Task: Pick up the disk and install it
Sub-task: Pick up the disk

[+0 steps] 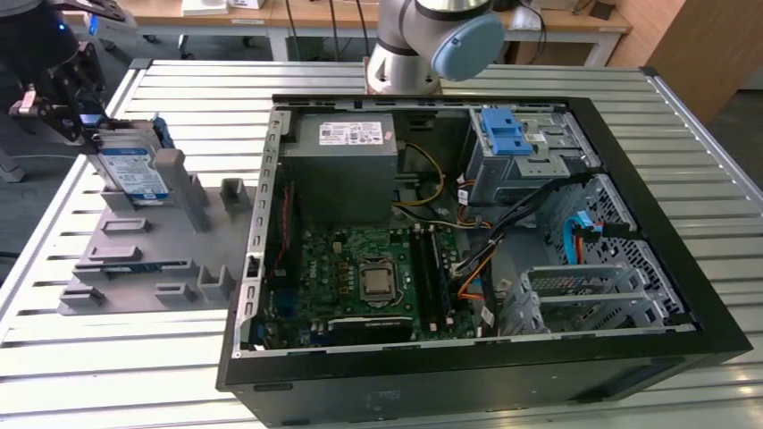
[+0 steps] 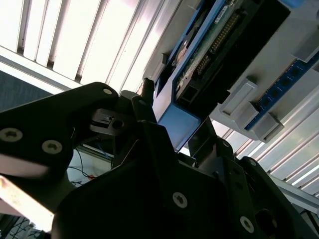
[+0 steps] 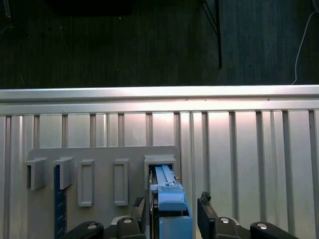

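The disk (image 1: 134, 172) stands on edge in a slot of the grey fixture (image 1: 155, 259) at the exterior view's left, its white-and-blue label facing out. My gripper (image 1: 81, 123) is at the disk's upper end. In the first wrist view the disk's blue rail (image 3: 167, 181) runs between my two fingertips (image 3: 204, 205), with a thin gap showing on one side. My gripper (image 3: 172, 205) is open and straddles the disk. The second wrist view shows the disk (image 2: 209, 45) with its circuit-board side, and its blue end sits between the dark fingers (image 2: 145, 94).
An open black computer case (image 1: 667, 295) lies on the slatted metal table (image 1: 143, 375). It holds a grey power supply (image 1: 346, 143), a motherboard (image 1: 370, 277) and a drive bay with a blue latch (image 1: 507, 134). The arm's base (image 1: 417, 45) stands behind the case.
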`<state>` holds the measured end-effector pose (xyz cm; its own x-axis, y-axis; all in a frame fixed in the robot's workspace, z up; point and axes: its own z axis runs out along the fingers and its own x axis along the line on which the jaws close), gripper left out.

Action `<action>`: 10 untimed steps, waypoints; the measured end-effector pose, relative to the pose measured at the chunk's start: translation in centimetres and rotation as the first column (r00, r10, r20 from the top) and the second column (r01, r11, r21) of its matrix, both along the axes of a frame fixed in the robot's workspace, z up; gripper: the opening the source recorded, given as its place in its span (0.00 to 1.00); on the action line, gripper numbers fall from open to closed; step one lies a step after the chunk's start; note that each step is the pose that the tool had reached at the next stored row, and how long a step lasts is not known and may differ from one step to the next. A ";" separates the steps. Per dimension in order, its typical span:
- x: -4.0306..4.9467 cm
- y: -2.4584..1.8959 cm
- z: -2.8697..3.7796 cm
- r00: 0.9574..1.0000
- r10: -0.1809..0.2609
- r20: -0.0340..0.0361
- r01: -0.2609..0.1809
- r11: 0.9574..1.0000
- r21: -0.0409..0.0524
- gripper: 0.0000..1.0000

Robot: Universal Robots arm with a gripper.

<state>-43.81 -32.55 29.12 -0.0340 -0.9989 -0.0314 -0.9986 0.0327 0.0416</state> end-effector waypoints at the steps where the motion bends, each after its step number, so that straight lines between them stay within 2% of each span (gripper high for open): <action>1: 0.00 0.00 -0.04 1.000 0.000 0.000 0.000 1.000 0.000 0.53; 10: 0.00 0.00 -0.43 1.000 0.000 0.000 0.000 1.000 -0.002 0.53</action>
